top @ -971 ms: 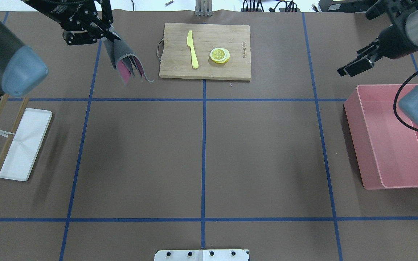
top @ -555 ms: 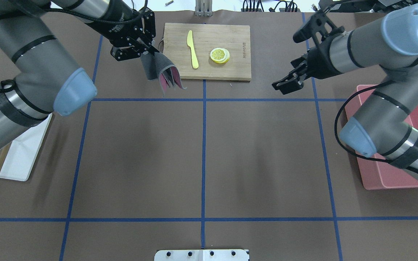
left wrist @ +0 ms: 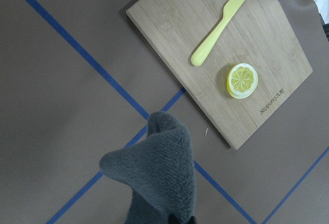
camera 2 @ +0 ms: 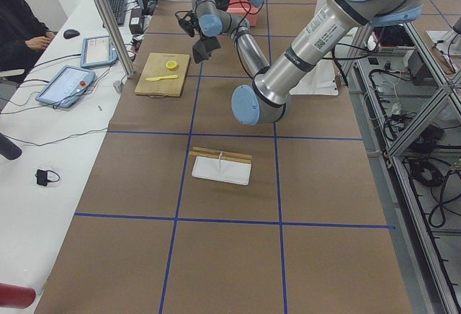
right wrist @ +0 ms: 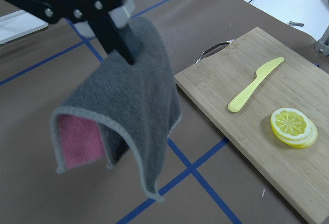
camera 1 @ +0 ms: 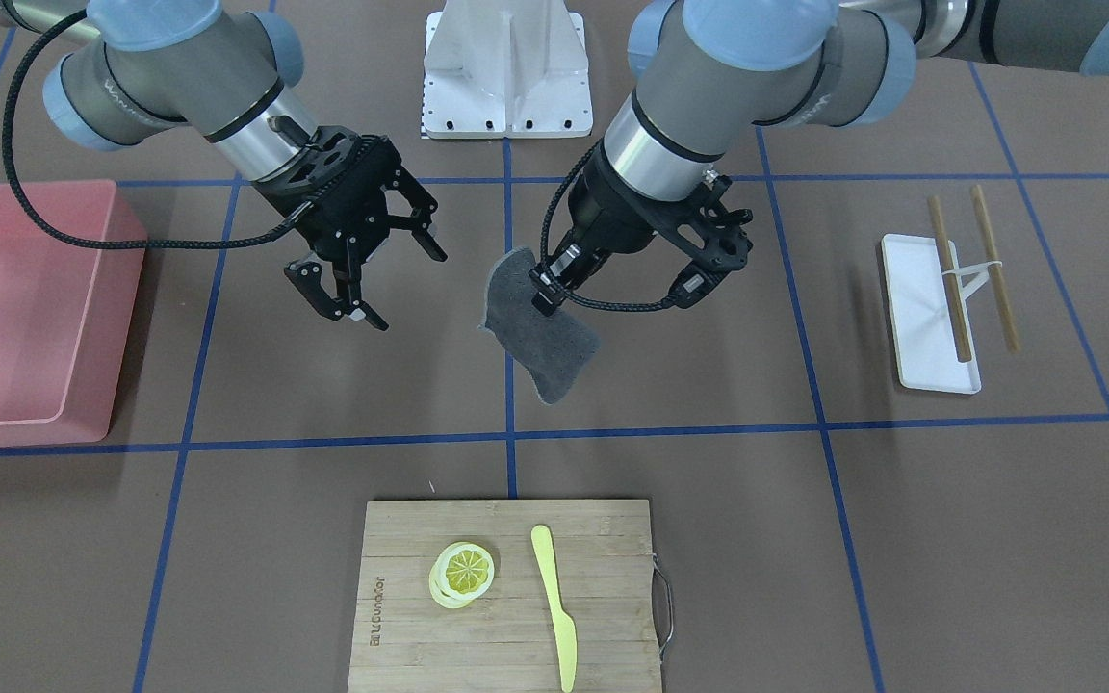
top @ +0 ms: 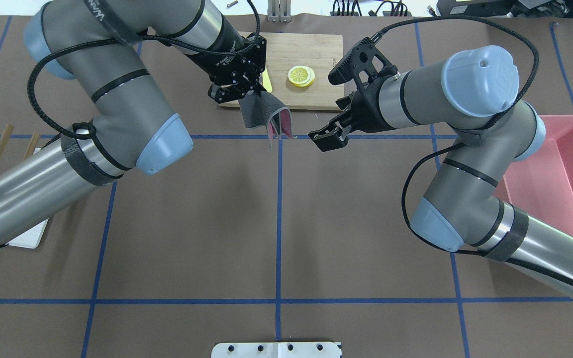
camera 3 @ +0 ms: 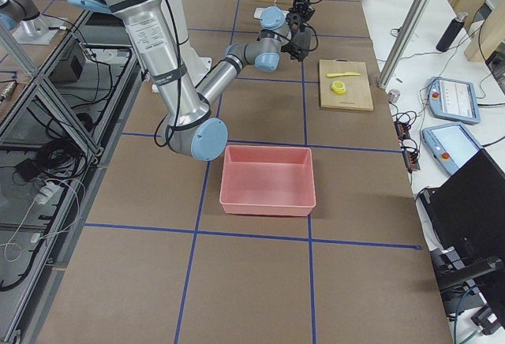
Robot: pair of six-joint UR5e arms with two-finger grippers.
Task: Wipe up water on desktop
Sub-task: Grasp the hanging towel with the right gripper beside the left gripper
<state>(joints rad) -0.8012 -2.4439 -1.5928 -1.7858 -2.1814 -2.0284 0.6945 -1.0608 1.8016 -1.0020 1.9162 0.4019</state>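
The brown desktop (top: 192, 223) with blue tape lines shows no water that I can make out. My left gripper (top: 246, 92) is shut on a grey cloth (top: 261, 114) with a pink underside. The cloth hangs folded above the desktop, just in front of the cutting board. In the front view the cloth (camera 1: 540, 337) hangs below the left gripper (camera 1: 550, 294). It shows at the bottom middle of the left wrist view (left wrist: 159, 178) and shows in the right wrist view (right wrist: 128, 126). My right gripper (top: 327, 137) is open and empty, a short way to the cloth's right in the top view, to its left in the front view (camera 1: 396, 284).
A bamboo cutting board (top: 316, 49) at the far middle carries a lemon slice (top: 301, 75) and a yellow knife (camera 1: 554, 597). A pink bin (top: 560, 169) stands at the right. A white tray (camera 1: 930, 318) with chopsticks lies at the left.
My left gripper has carried the cloth rightward, from the far left to in front of the cutting board. My right gripper has moved left toward the middle and stayed open.
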